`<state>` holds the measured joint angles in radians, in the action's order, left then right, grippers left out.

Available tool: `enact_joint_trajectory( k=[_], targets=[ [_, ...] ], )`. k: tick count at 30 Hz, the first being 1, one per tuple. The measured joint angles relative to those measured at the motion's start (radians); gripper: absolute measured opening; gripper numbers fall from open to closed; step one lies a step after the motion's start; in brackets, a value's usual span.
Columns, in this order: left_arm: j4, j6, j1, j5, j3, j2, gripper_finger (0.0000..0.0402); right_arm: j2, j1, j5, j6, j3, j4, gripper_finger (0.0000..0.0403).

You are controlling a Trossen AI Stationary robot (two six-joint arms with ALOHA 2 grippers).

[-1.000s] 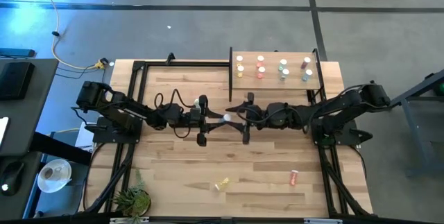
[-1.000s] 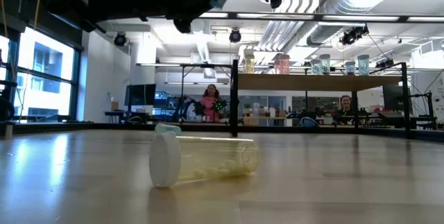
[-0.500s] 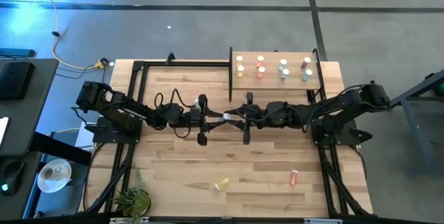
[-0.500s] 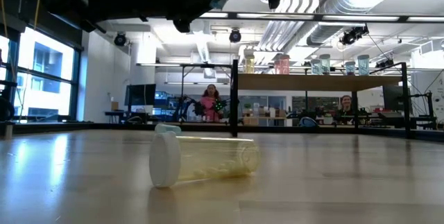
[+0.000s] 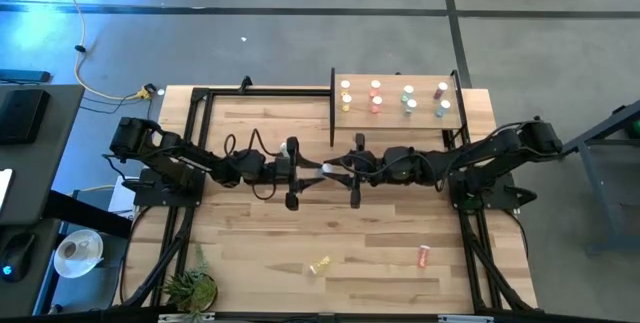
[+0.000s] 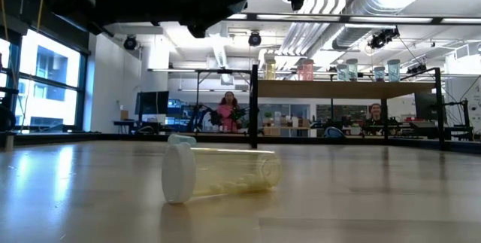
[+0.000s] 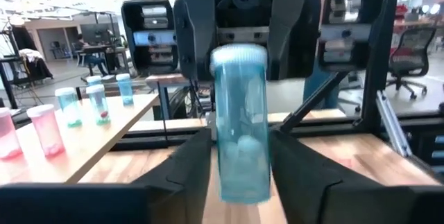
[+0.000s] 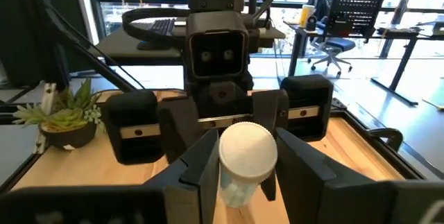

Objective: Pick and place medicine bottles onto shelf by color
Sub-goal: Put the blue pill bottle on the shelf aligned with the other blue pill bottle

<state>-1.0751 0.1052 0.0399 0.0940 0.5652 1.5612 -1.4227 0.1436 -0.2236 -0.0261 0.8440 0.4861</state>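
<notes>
Jaws on the right gripper (image 8: pixel 248 156) sit narrow and closed on the white cap of a teal medicine bottle (image 7: pixel 239 99), pressing it from both sides in that arm's wrist view. The left gripper (image 7: pixel 241 139) faces it nose to nose above the middle of the tabletop (image 5: pixel 250 233), and its jaws flank the lower body of the same bottle very closely (I cannot tell whether they pinch it or merely stand alongside). From above I see the bottle bridging the two grippers, roughly upright, clear of the wood, with both arms stretched toward each other from opposite sides. Over at the far right of the tabletop the shelf (image 5: pixel 392 121) carries eight upright bottles in four pairs: yellow (image 5: pixel 346 96) at the left end, pink (image 5: pixel 375 96) next, then teal (image 5: pixel 409 98), and a last pair (image 5: pixel 442 99) whose colours I cannot make out. Two more bottles lie on their sides near the front edge, a yellow one (image 5: pixel 320 265) and a pink one (image 5: pixel 423 255), well apart from each other and from the grippers. A small potted plant (image 5: pixel 190 288) stands at the front left corner.
</notes>
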Motion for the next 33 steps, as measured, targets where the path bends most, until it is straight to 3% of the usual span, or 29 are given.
enact_joint_trajectory(
  k=[7,11,23,33],
  targets=[
    [0.011,0.011,0.0,0.083,0.0,0.0,0.0211,0.017,0.0,-0.02,-0.02,0.0,-0.013,0.0108],
    [0.016,0.012,0.0,0.098,0.0,-0.003,0.0233,0.07,0.001,-0.099,-0.035,0.0,-0.071,0.0108],
    [0.032,0.012,0.0,0.101,0.0,-0.004,0.0239,0.28,0.001,-0.272,-0.045,0.0,-0.291,0.0108],
    [0.034,0.021,-0.001,0.1,0.0,-0.004,0.0239,0.423,0.001,-0.572,0.066,-0.023,-0.538,0.0108]
  ],
)
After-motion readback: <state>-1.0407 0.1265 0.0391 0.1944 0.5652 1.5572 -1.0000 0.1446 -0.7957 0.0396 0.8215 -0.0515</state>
